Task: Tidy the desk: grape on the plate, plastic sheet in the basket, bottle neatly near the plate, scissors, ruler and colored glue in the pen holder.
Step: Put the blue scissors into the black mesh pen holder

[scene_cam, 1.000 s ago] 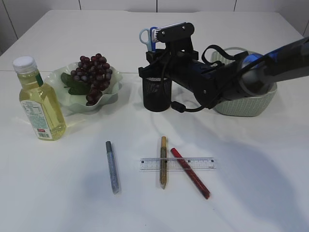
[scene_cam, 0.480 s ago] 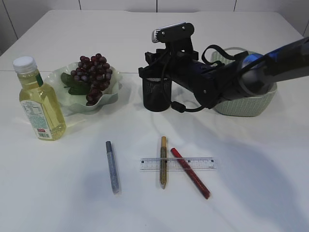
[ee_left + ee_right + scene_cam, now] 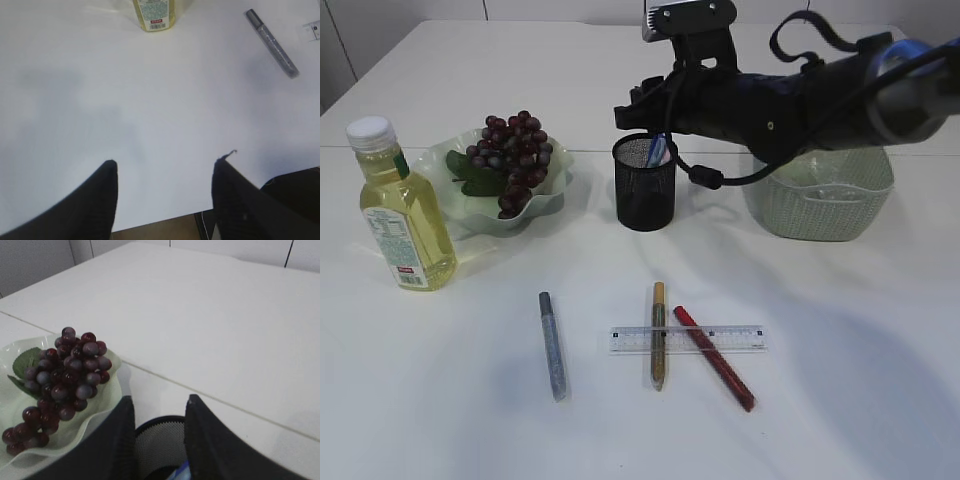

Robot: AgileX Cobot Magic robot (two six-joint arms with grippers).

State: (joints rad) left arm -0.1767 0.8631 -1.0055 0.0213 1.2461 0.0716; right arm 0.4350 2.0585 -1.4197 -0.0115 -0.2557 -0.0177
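While the right tool (image 3: 159, 437) hovers with parted, empty jaws over the mesh pen holder (image 3: 645, 183), where the scissors (image 3: 658, 150) already sit, it should rise straight clear of the rim. On the surface (image 3: 840, 330), ruler (image 3: 687, 339) and glue sticks (image 3: 658, 334) wait; the left tool (image 3: 164, 200) idles open.

White surface (image 3: 840, 340) with desk items spread across it.

At 9 o'clock stands a yellow-liquid bottle with a white cap (image 3: 402, 208); a pale green wavy plate (image 3: 545, 196) at 10; a black mesh pen holder (image 3: 644, 183) and a light green woven basket (image 3: 820, 203) toward 12–2. At 6 lie a silver glue pen (image 3: 552, 346), a clear ruler (image 3: 686, 339), and gold (image 3: 659, 335) and red (image 3: 714, 358) glue pens across it.
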